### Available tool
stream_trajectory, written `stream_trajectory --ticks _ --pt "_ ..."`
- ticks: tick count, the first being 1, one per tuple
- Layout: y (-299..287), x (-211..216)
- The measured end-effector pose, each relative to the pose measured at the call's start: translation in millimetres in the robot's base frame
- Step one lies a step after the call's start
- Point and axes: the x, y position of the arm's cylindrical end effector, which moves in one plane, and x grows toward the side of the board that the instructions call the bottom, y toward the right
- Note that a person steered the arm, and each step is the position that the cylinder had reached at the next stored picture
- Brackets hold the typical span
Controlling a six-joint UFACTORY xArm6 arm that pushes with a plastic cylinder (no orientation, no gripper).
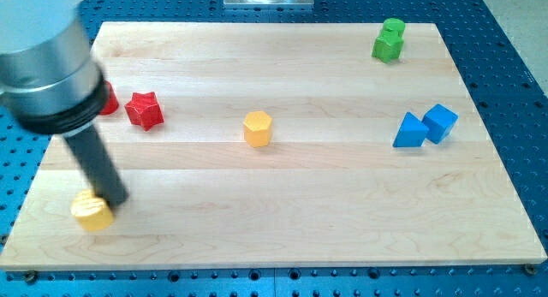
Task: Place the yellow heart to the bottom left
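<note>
Pale wooden board (282, 237) on a blue perforated bench, and the action is right down at the view's bottom left. That's where the yellow heart (91, 211) sits, close to the board's left edge and near its lower corner. My tip (114, 199) is pressed against the heart's upper right side, touching it; it's a plain rod, nothing to open or close, and it grips nothing. Further up the left side, the red star (144, 109) stands with another red block (109, 99) just beside it, half hidden behind the arm, shape unclear. Mid-board, the yellow hexagon (257, 128). Over on the right, the blue triangle (410, 132) and blue cube (441, 122) touch. Far top right, two green blocks (389, 39) huddle together, shapes hard to make out.
</note>
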Motion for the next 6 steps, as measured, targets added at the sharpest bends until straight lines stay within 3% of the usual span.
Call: stream_trajectory --ticks 1,2,3,6 --pt "6.0 3.6" --pt "93.4 8.6" --pt "59.1 62.1" --pt "-0.5 44.0"
